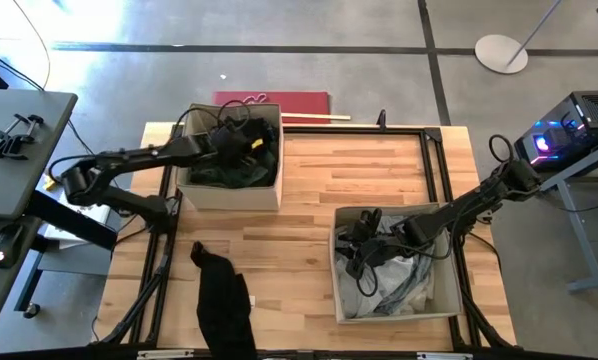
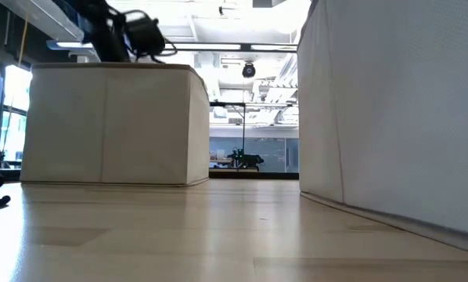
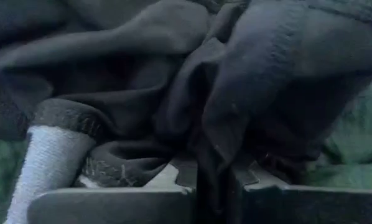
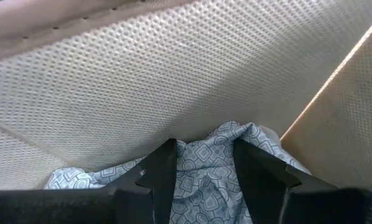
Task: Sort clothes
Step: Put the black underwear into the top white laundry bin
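My left gripper (image 1: pixel 241 143) reaches into the far-left beige box (image 1: pixel 191 185), which holds dark grey, black and dark green clothes (image 1: pixel 229 170). It is shut on a dark grey garment (image 3: pixel 173 93). My right gripper (image 1: pixel 362 250) is down inside the near-right beige box (image 1: pixel 337 270), among white and pale grey clothes (image 1: pixel 404 285). It is part open around a pale blue patterned garment (image 4: pixel 204 180), close to the box's mesh-lined wall (image 4: pixel 173 81). A black garment (image 1: pixel 224 300) lies stretched out on the table at the near left. My left gripper pinches a fold of the dark grey garment (image 3: pixel 212 163) between its two fingers (image 3: pixel 173 177), coming down into the box from above. The rest of the garment lies bunched on the other clothes in the box. My right gripper has a raised bunch of the pale blue patterned garment (image 4: pixel 204 155) between its two parted fingers (image 4: pixel 161 168). The cloth bulges up past the fingertips. The rest lies in the box below the gripper.
The bare wooden table (image 1: pixel 309 200) lies between the two boxes. A dark frame (image 1: pixel 434 170) runs along the far and right sides. A red flat thing and a wooden stick (image 1: pixel 279 100) lie past the far edge. In the low view both boxes (image 2: pixel 109 125) stand as walls.
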`<action>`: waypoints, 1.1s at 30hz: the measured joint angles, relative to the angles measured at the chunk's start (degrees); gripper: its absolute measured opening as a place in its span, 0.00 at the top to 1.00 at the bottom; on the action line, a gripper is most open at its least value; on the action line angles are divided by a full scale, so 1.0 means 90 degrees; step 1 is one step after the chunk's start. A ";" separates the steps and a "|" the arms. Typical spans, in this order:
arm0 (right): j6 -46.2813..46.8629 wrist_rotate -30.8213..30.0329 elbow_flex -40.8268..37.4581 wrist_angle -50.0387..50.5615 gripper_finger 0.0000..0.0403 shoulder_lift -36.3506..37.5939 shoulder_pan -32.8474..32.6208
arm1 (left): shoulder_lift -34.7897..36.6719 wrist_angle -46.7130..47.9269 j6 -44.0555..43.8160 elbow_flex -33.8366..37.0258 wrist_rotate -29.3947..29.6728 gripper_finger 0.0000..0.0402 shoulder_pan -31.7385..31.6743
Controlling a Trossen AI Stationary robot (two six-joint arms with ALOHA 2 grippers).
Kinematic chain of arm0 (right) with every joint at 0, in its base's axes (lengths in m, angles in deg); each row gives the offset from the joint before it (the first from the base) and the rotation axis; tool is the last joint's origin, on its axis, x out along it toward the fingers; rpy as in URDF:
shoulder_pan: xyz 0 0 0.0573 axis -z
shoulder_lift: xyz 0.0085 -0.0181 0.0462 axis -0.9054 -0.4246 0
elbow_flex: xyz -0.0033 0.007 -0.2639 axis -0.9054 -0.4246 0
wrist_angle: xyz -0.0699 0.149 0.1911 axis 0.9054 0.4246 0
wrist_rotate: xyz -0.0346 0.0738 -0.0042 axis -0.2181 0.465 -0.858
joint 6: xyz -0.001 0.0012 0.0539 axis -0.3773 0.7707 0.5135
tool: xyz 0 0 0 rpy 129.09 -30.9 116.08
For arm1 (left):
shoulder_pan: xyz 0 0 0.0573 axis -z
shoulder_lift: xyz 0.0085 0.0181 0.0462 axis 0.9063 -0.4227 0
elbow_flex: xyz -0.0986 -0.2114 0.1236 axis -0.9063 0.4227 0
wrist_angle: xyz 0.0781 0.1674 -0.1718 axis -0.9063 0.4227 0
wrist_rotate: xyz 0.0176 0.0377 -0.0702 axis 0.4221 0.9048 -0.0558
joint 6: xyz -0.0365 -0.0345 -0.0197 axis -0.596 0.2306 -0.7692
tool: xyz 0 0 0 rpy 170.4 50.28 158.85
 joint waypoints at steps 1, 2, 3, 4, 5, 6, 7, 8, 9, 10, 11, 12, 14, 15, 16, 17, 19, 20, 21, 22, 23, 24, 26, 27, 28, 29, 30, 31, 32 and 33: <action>0.0000 0.0000 0.0000 -0.0001 0.62 0.0000 0.0000 | -0.0108 -0.0075 0.0014 0.0010 -0.0065 0.95 -0.0121; 0.0000 0.0001 0.0000 -0.0001 0.62 0.0000 -0.0001 | -0.0153 -0.0146 0.0016 0.0016 -0.0107 0.93 -0.0220; 0.0000 0.0000 0.0000 0.0000 0.62 0.0000 0.0000 | -0.0154 -0.0267 0.0028 0.0026 -0.0200 0.90 -0.0311; 0.0000 -0.0001 0.0000 0.0000 0.62 0.0000 -0.0001 | -0.0098 -0.0425 0.0076 0.0033 -0.0371 0.87 -0.0404; 0.0000 0.0000 0.0000 0.0000 0.62 0.0000 0.0000 | -0.0014 -0.0580 0.0145 0.0043 -0.0641 0.84 -0.0509; 0.0000 0.0002 0.0000 0.0000 0.62 0.0000 0.0000 | 0.0085 -0.0696 0.0193 0.0036 -0.0969 0.80 -0.0619; 0.0000 0.0002 0.0000 0.0000 0.62 0.0000 0.0000 | 0.0194 -0.0690 0.0211 -0.0033 -0.1289 0.76 -0.0721; 0.0000 0.0002 0.0000 0.0000 0.62 0.0000 -0.0002 | 0.0314 -0.0629 0.0211 -0.0153 -0.1550 0.72 -0.0805; 0.0000 0.0000 0.0000 -0.0001 0.62 0.0000 0.0000 | 0.0421 -0.0532 0.0216 -0.0291 -0.1745 0.68 -0.0886; 0.0000 0.0002 0.0000 0.0000 0.62 0.0000 0.0000 | 0.0538 -0.0363 0.0214 -0.0430 -0.1862 0.65 -0.0952; 0.0000 0.0002 0.0000 0.0000 0.62 0.0000 0.0000 | 0.0641 -0.0127 0.0211 -0.0588 -0.1933 0.61 -0.1005; 0.0000 0.0002 0.0000 -0.0001 0.62 0.0000 -0.0002 | 0.0730 0.0121 0.0175 -0.0750 -0.2008 0.58 -0.1039; 0.0000 0.0002 0.0000 0.0000 0.62 0.0000 0.0000 | 0.0889 0.0585 0.0101 -0.1154 -0.2163 0.53 -0.1069; 0.0000 0.0002 0.0000 0.0000 0.62 0.0000 -0.0001 | 0.0956 0.0797 0.0047 -0.1358 -0.2213 0.52 -0.1075; 0.0000 0.0002 0.0000 0.0000 0.62 0.0000 -0.0001 | 0.1018 0.0993 0.0009 -0.1574 -0.2237 0.51 -0.1066; 0.0000 0.0002 0.0000 0.0000 0.62 0.0000 -0.0001 | 0.1063 0.1107 0.0001 -0.1752 -0.2226 0.50 -0.1036; 0.0000 0.0002 0.0000 -0.0001 0.62 0.0000 -0.0001 | 0.1134 0.0832 0.0223 -0.1968 -0.1997 0.50 -0.0899; 0.0000 0.0002 0.0000 -0.0002 0.62 0.0000 -0.0002 | 0.1169 0.0484 0.0457 -0.1990 -0.1745 0.50 -0.0809; 0.0000 0.0002 0.0000 0.0000 0.62 0.0000 -0.0001 | 0.1179 0.0111 0.0680 -0.1987 -0.1440 0.50 -0.0710; -0.0002 0.0000 0.0000 0.0000 0.62 0.0000 0.0000 | 0.1174 -0.0218 0.0822 -0.1961 -0.1161 0.51 -0.0601; -0.0010 0.0001 0.0000 -0.0001 0.62 0.0000 0.0000 | 0.1119 -0.0401 0.0882 -0.1943 -0.0963 0.51 -0.0521; -0.0027 0.0002 0.0000 -0.0002 0.62 0.0000 0.0000 | 0.1026 -0.0524 0.0901 -0.1904 -0.0885 0.52 -0.0467; -0.0027 -0.0001 0.0000 -0.0002 0.62 0.0000 0.0000 | 0.0744 -0.0544 0.0899 -0.1759 -0.0889 0.54 -0.0446; -0.0027 0.0000 0.0000 -0.0002 0.62 0.0000 0.0000 | 0.0579 -0.0516 0.0897 -0.1614 -0.0885 0.56 -0.0446; -0.0027 0.0001 0.0000 -0.0002 0.62 0.0000 0.0000 | 0.0395 -0.0498 0.0877 -0.1422 -0.0882 0.58 -0.0440; -0.0027 -0.0001 0.0000 -0.0002 0.62 0.0000 0.0000 | 0.0197 -0.0514 0.0815 -0.1205 -0.0880 0.59 -0.0429; -0.0027 0.0000 0.0000 -0.0002 0.62 0.0000 0.0000 | -0.0029 -0.0593 0.0742 -0.0961 -0.0878 0.61 -0.0414; -0.0027 0.0002 0.0000 -0.0002 0.62 0.0000 0.0000 | -0.0257 -0.0668 0.0680 -0.0699 -0.0878 0.62 -0.0405; -0.0027 0.0002 0.0000 -0.0002 0.62 0.0000 0.0000 | -0.0486 -0.0742 0.0617 -0.0458 -0.0878 0.64 -0.0403; -0.0016 0.0002 0.0000 0.0000 0.62 0.0000 0.0000 | -0.0708 -0.0879 0.0543 -0.0257 -0.0879 0.65 -0.0403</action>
